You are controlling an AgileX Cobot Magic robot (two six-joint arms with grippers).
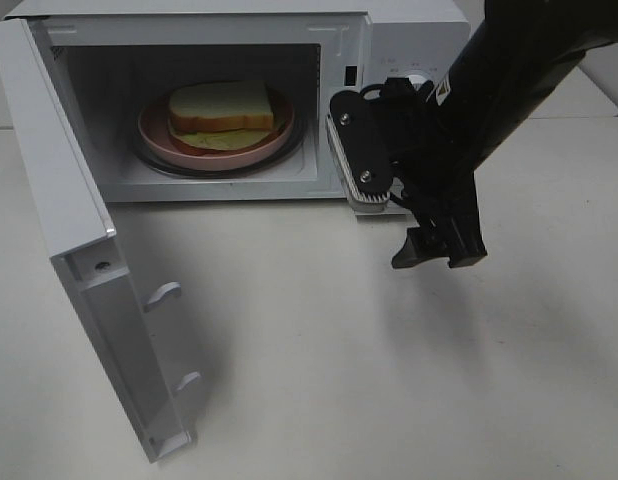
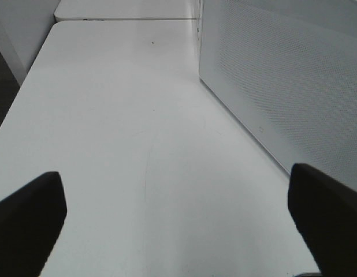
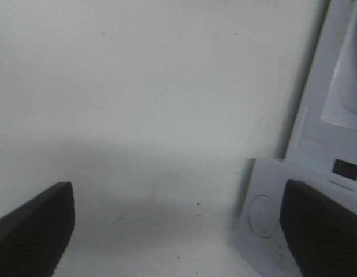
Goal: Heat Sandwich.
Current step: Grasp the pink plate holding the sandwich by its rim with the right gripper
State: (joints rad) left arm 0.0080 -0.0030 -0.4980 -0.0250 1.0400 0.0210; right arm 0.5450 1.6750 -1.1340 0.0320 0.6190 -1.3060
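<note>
The right arm point(image 1: 529, 60) is a glossy black tube. Its wrist bears a black plate point(image 1: 361, 140) with two silver screws point(image 1: 366, 176), a pale ribbed block point(image 1: 364, 200), possibly a camera housing, and a black cable point(image 1: 372, 90). The right gripper point(image 1: 439, 258) and left gripper point(image 2: 178, 225) are matte black.

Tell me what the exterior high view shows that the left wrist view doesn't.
Only exterior high: the sandwich on the pink plate inside the microwave, and the right gripper, open and empty, in front of the control panel. Only left wrist: the left gripper, open and empty, over the table beside the meshed outer face of the microwave door. Both: the table and the open microwave door, seen from opposite sides.
</note>
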